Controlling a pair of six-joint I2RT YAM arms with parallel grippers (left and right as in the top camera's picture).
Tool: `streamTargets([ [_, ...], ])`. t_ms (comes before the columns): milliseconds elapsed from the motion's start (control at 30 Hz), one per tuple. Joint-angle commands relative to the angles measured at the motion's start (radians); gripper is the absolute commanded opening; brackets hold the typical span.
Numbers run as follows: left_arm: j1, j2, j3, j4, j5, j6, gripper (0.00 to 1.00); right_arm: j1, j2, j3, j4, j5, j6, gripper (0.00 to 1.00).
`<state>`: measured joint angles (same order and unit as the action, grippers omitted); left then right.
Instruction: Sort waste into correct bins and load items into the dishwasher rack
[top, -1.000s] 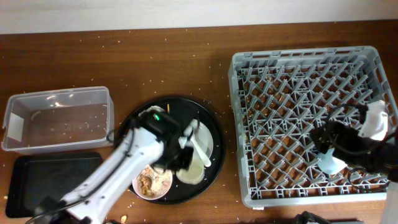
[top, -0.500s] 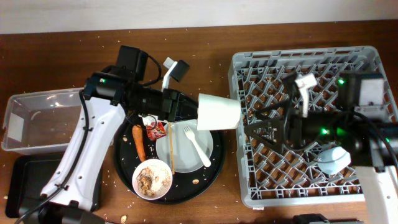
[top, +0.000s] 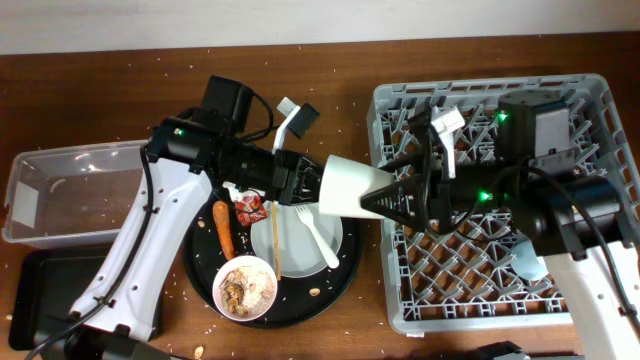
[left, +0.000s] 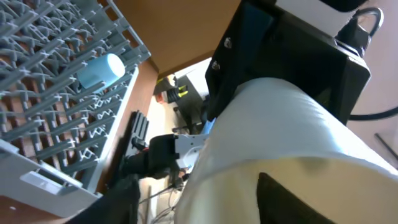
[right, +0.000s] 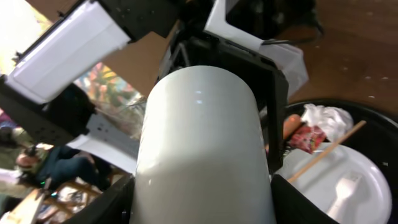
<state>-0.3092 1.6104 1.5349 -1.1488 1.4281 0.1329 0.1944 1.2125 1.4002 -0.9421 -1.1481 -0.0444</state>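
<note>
A small white cup hangs on its side in the air between the round tray and the dishwasher rack. My right gripper is shut on the cup's base end, and in the right wrist view both fingers press the cup. My left gripper is at the rim end with its jaws open. In the left wrist view one finger stands clear of the cup. A small blue cup lies in the rack.
The round black tray holds the plate with a white fork, a chopstick, a carrot, a red wrapper, a napkin and a bowl of scraps. A clear tub and a black tray sit at the left.
The left arm lifted the white cup off the round tray towards the rack. The right gripper left the blue cup, came across and closed on the white cup. The left jaws opened.
</note>
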Motion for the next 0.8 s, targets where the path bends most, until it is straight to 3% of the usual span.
streamTargets([
  [0, 0.001, 0.0, 0.011, 0.024, -0.023, 0.011, 0.99, 0.0, -0.053, -0.002, -0.016, 0.143, 0.037, 0.51],
  [67, 0.019, 0.0, 0.011, 0.022, -0.107, 0.008, 0.99, -0.065, -0.098, 0.0, -0.068, 0.255, 0.08, 0.5],
  [233, 0.04, 0.0, 0.011, 0.019, -0.327, -0.063, 0.99, -0.492, -0.166, 0.031, -0.366, 0.565, 0.139, 0.51],
  [400, 0.04, 0.0, 0.011, 0.004, -0.41, -0.072, 0.99, -0.935, -0.028, 0.031, -0.491, 0.956, 0.194, 0.51],
  [567, 0.039, 0.0, 0.011, -0.025, -0.467, -0.072, 0.99, -1.081, 0.2, 0.031, -0.429, 0.973, 0.242, 0.51],
  [767, 0.039, 0.0, 0.011, -0.061, -0.547, -0.072, 0.99, -1.085, 0.359, 0.035, -0.356, 1.02, 0.294, 0.74],
])
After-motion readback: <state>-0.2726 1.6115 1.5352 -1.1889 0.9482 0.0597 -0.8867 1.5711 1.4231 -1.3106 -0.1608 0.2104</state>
